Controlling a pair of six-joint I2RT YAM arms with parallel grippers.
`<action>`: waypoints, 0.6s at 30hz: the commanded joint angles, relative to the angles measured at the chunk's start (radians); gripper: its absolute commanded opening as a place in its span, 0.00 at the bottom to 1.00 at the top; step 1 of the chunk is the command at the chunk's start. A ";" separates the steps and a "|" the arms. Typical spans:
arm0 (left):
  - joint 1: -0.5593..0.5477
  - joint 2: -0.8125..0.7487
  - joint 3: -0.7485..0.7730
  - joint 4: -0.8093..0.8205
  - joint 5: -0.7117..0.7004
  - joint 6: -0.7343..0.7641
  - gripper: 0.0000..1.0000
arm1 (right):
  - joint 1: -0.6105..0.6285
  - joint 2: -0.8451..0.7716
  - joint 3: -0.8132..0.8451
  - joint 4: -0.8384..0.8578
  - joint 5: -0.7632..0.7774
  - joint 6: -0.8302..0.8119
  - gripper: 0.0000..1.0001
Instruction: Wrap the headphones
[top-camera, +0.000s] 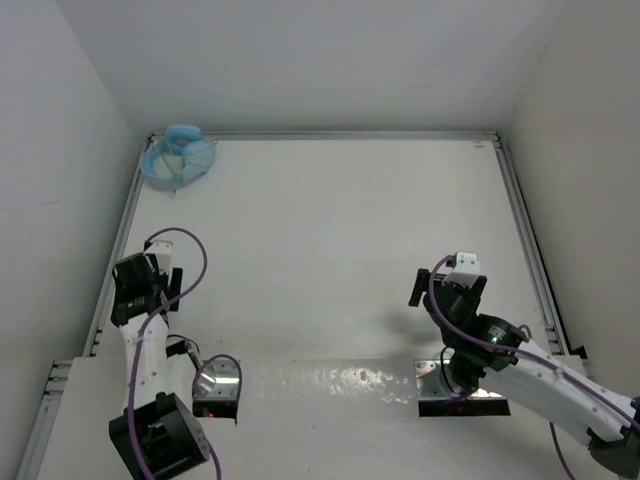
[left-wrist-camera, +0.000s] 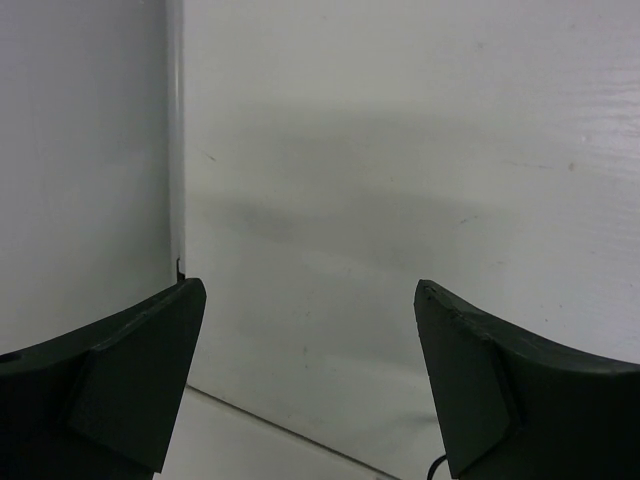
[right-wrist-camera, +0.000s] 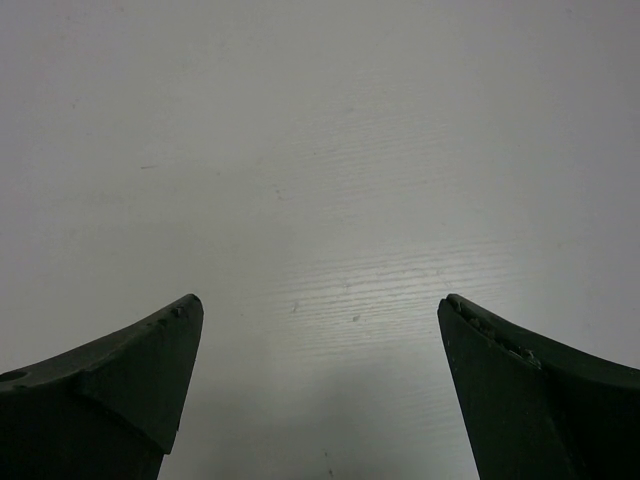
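Note:
The light blue headphones (top-camera: 177, 158) lie in the far left corner of the table, with their pale green cable bundled on and around them. My left gripper (top-camera: 140, 280) is open and empty by the left edge of the table, far in front of the headphones. In the left wrist view its fingers (left-wrist-camera: 130, 370) stand wide apart over bare white surface. My right gripper (top-camera: 452, 275) is open and empty at the near right. In the right wrist view its fingers (right-wrist-camera: 540, 390) are spread over bare table. Neither wrist view shows the headphones.
White walls close in the table (top-camera: 330, 250) on three sides, with a metal rail (top-camera: 115, 260) along the left edge and another (top-camera: 525, 230) along the right. Purple arm cables (top-camera: 190, 255) loop beside the left arm.

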 joint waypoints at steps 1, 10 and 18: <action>0.004 -0.037 -0.035 0.123 -0.035 -0.024 0.83 | 0.001 -0.033 -0.015 -0.024 0.049 0.057 0.99; 0.004 -0.022 -0.049 0.159 -0.080 -0.053 0.83 | 0.001 -0.038 -0.029 -0.015 0.081 0.061 0.99; 0.004 -0.010 -0.043 0.156 -0.069 -0.050 0.83 | 0.001 -0.021 -0.021 -0.021 0.082 0.066 0.99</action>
